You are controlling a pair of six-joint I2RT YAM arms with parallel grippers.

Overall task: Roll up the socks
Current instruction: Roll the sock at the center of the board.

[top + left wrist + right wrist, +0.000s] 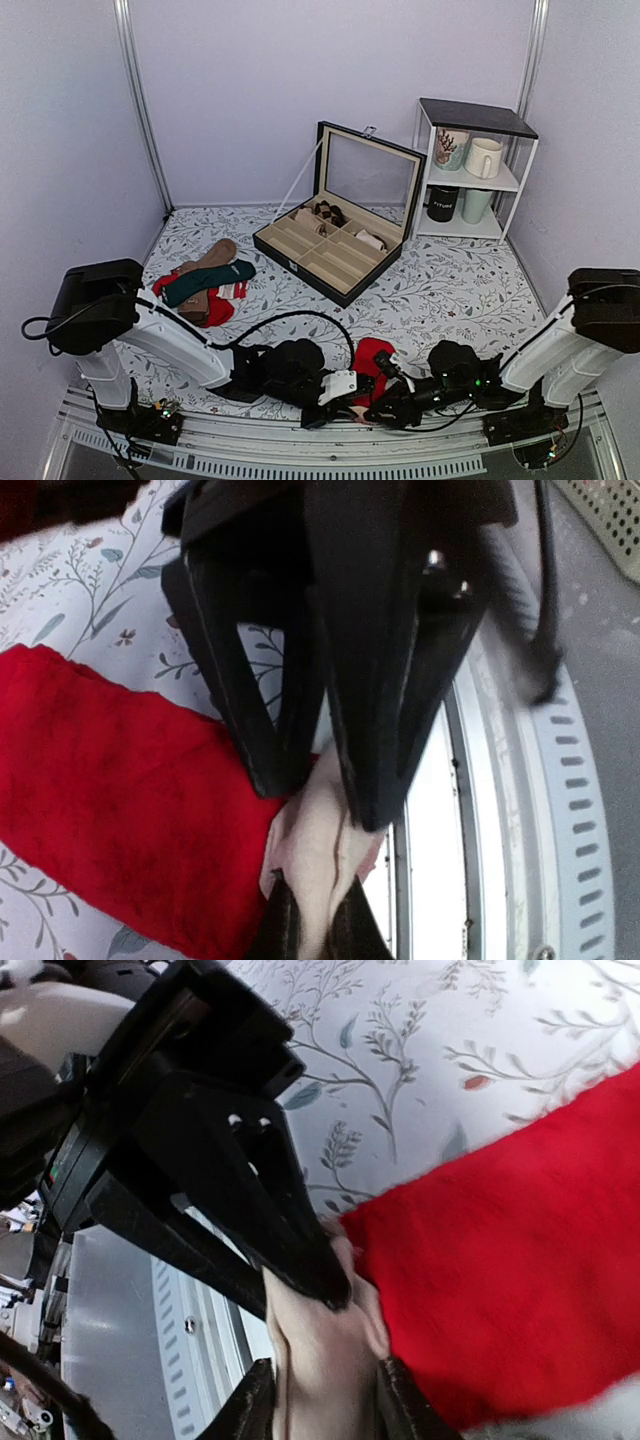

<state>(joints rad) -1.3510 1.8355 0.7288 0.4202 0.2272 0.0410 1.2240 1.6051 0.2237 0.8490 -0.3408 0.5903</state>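
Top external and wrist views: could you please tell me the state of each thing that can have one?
red socks, unrolled, lying flat.
cuff, pinched by the left gripper only.
left gripper, shut on the cuff.
right gripper, opening at the cuff.
box, lid open and standing up.
other socks, unrolled, in a loose heap.
mugs, upright on the shelf.

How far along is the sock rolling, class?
Done: the red socks lie at the near edge, away from the sock pile. In hand: only the left gripper pinches the beige cuff. Left: no roll shows yet, so all rolling remains.
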